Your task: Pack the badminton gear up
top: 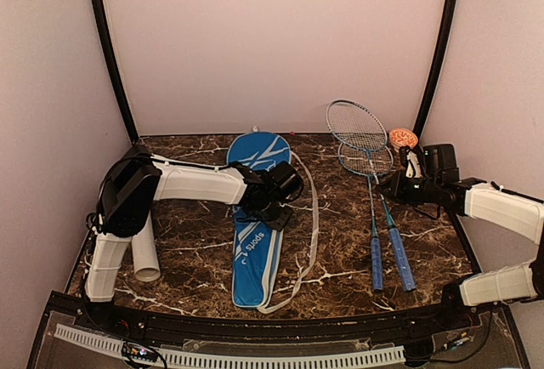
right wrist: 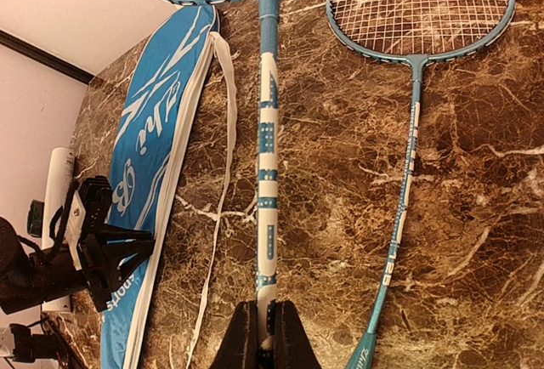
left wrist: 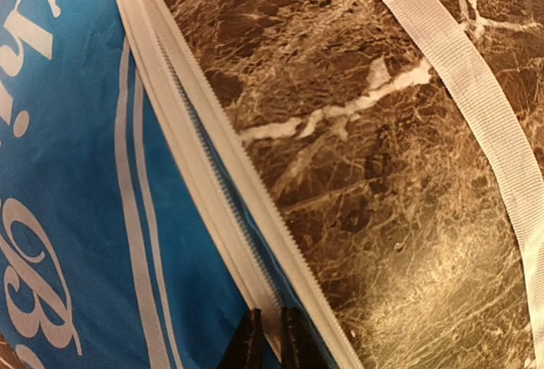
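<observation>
Okay, marble table (top: 340, 250) first, and stretched down its middle lies the blue racket cover (top: 255, 250), flat, wide end to the back wall, white lettering up. The left arm stretches across it. At the table's left edge sits the long white tube (top: 146, 254), well apart from the cover and partly behind that arm. On the right, one racket lies on the marble and the other is held up above it, heads overlapping at the back, blue handles to the front. The banded racket (right wrist: 269, 173) is nearer the cover, the second racket (right wrist: 408, 182) just beside it. The cover's white strap (top: 316, 216) loops loose on the marble between cover and rackets. A small orange bowl (top: 403, 138) sits in the back right corner, just beside the racket heads. Now the hands: the left gripper (left wrist: 270, 348) is down at the cover's right edge, fingers pinched narrow on the white zipper trim. The right gripper (right wrist: 265, 345) is clamped tight on the banded racket's thin shaft.
</observation>
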Robot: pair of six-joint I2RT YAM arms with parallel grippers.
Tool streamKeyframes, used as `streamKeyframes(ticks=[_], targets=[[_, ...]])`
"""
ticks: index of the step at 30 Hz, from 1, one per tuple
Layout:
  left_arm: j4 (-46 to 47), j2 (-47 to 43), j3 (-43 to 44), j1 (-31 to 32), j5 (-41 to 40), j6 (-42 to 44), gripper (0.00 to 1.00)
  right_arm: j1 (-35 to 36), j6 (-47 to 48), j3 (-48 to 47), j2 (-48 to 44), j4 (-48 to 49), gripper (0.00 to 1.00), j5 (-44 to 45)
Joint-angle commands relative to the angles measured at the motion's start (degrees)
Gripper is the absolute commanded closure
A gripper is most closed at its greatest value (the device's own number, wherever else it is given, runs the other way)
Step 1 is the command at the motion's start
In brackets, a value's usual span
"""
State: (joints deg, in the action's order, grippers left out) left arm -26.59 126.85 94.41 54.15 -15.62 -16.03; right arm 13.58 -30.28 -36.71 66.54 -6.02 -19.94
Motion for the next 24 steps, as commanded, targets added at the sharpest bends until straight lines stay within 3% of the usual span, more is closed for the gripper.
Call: streamKeyframes(ticks=[1, 11, 20, 24], targets=[[-4.1, 1.4, 1.2, -1.1, 2.3, -2.0, 0.98, 0.5, 0.6, 0.3, -0.6, 3.6, 1.00, -1.4], [-3.5, -5.4, 1.3, -3.3, 3.3, -7.6, 1.00, 2.7, 0.6, -0.3, -1.7, 1.5, 1.00, -1.6], [-2.9, -8.3, 0.9, -3.4, 1.7, -6.2, 1.00, 3.6, 1.1, 1.1, -2.4, 0.4, 1.00, -1.4], [-3.1, -7.1, 0.3, -3.4, 3.7, -6.3, 0.87, 3.5, 1.1, 0.9, -2.5, 0.3, 1.00, -1.2]])
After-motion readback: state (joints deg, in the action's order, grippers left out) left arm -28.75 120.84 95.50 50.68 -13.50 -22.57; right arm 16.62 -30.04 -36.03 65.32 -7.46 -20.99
